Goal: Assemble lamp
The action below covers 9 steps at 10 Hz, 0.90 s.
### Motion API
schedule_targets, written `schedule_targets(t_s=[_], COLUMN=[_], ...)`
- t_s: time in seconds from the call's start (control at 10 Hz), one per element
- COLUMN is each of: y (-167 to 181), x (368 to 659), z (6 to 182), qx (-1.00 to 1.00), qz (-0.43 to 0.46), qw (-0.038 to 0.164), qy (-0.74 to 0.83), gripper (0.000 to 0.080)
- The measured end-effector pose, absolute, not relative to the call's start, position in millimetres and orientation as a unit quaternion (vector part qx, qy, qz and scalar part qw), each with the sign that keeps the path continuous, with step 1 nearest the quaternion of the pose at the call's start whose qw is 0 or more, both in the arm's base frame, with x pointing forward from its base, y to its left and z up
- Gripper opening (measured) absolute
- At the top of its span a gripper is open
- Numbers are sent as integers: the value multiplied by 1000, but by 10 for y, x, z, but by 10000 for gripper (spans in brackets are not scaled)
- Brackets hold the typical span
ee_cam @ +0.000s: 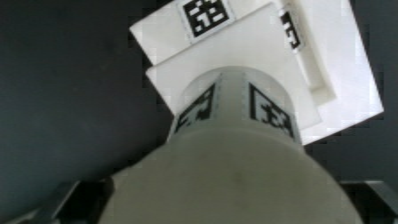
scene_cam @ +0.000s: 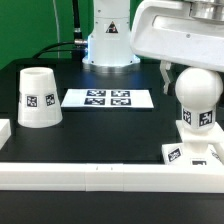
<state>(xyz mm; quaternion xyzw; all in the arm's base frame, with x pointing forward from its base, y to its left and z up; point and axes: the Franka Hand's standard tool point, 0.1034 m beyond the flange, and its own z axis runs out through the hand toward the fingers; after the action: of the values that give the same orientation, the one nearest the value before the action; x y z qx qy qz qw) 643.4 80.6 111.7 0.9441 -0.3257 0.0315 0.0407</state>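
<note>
Going by the exterior view's left to right.

Far left: a short white rail stub (scene_cam: 5, 132) at the table (scene_cam: 100, 135) edge. Next to it is the shade (scene_cam: 38, 97), standing alone, wide end down and narrow end up, with two tags facing the camera. It is well apart from everything else.

Centre: the marker board (scene_cam: 108, 98) lies flat on the black top, and the arm's pedestal (scene_cam: 108, 42) is behind it. The long front rail (scene_cam: 90, 172) runs across the near edge.

Right: this is where I'm working. The bulb (scene_cam: 197, 95) stands upright on the base (scene_cam: 190, 153), round head up, with the tagged stem meeting the base's top face. I can't tell from here whether it is seated or just resting. The base sits just behind the front rail; contact is unclear.

The gripper (scene_cam: 190, 74) is over the bulb head, holding still. One finger (scene_cam: 167, 74) shows just beside the head on its left side; the other is hidden behind the head.

In the wrist view I'm looking straight down the bulb (ee_cam: 222, 150) onto the base (ee_cam: 231, 45), with stem tags visible on two faces. The gripper (ee_cam: 217, 205) straddles the head, and the fingers (ee_cam: 75, 203) are at both sides, very close to it. Pincer state: set about as wide as the head, and most likely clamping it.
</note>
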Motion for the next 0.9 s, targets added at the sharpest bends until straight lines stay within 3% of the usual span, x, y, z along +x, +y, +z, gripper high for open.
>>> schedule_targets(t_s=[0.6,0.9], y=[868,897], x=[6368,6361], z=[1083,1078], qx=[842,836], qz=[16,12], qw=[27,23], qy=[-539,-549], gripper=[576,583])
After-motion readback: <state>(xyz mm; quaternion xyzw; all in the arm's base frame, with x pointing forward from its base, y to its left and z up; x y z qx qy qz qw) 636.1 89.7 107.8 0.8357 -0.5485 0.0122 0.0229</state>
